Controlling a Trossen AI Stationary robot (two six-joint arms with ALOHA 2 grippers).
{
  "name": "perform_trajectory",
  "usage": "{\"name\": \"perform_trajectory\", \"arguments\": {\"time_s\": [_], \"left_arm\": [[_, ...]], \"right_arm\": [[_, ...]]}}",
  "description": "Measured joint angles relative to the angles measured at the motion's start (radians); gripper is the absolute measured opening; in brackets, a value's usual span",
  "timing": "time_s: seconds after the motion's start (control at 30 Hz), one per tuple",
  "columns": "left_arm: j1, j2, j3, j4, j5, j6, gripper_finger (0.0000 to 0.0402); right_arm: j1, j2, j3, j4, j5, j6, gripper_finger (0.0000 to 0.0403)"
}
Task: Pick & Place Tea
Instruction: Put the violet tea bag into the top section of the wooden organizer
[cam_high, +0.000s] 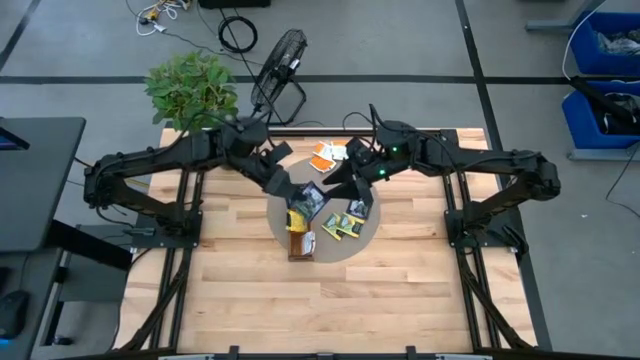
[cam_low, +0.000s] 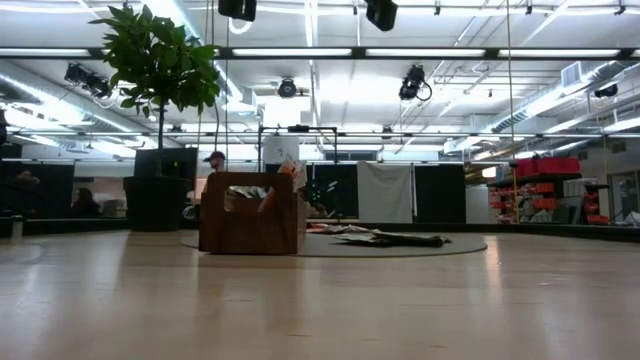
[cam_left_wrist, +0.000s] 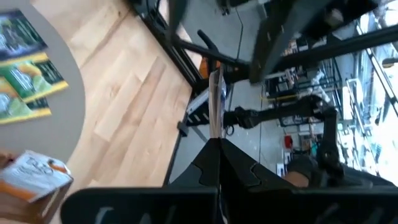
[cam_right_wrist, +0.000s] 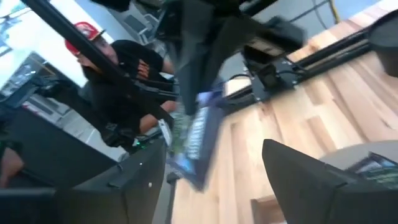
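Two arms: both reach in over the round grey mat (cam_high: 372, 232) at the middle of the wooden table (cam_high: 400, 300), their grippers near each other above it.
Left gripper (cam_high: 303, 197): fingers pressed together on a dark tea sachet (cam_high: 311, 199) — in the left wrist view the sachet (cam_left_wrist: 216, 102) stands edge-on, pinched at the fingertips (cam_left_wrist: 219, 146).
Right gripper (cam_high: 345, 183): fingers spread wide with nothing between them; in its own wrist view the dark sachet (cam_right_wrist: 198, 140) hangs in the left gripper's pinch just ahead of the gap, touching neither finger (cam_right_wrist: 305, 180).
Wooden tray (cam_high: 300, 238): just below the left gripper on the mat, with an orange-and-white sachet (cam_left_wrist: 34, 174) lying at its end; in the low view it shows as a brown box (cam_low: 250, 214) with sachets sticking up out of it.
Yellow-green sachets (cam_high: 342, 227): flat on the mat, below the right gripper and beside the tray.
Orange-and-white sachets (cam_high: 327, 153): loose at the far edge of the mat, just beyond the two grippers.
Background: a person in a red cap (cam_right_wrist: 84, 37) sits beyond the table — a potted plant (cam_high: 192, 90) stands on its far left corner and a floor fan (cam_high: 279, 66) past its far edge.
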Motion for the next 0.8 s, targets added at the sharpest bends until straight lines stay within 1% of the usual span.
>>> {"name": "perform_trajectory", "arguments": {"time_s": [0.1, 0.23, 0.43, 0.8], "left_arm": [[0.012, 0.0, 0.0, 0.015, -0.005, 0.005, 0.0002], [0.023, 0.001, 0.001, 0.06, -0.007, 0.005, 0.0002], [0.025, 0.001, 0.001, 0.065, -0.007, 0.008, 0.0002], [0.024, 0.001, 0.001, 0.042, -0.007, 0.025, 0.0002]], "right_arm": [[0.008, 0.01, 0.0, 0.041, -0.015, 0.02, 0.0265], [0.01, 0.034, 0.0, 0.047, -0.014, 0.027, 0.0252], [0.01, 0.05, 0.0, 0.099, -0.015, 0.042, 0.023], [0.01, 0.05, 0.0, 0.121, -0.049, 0.03, 0.0137]]}}
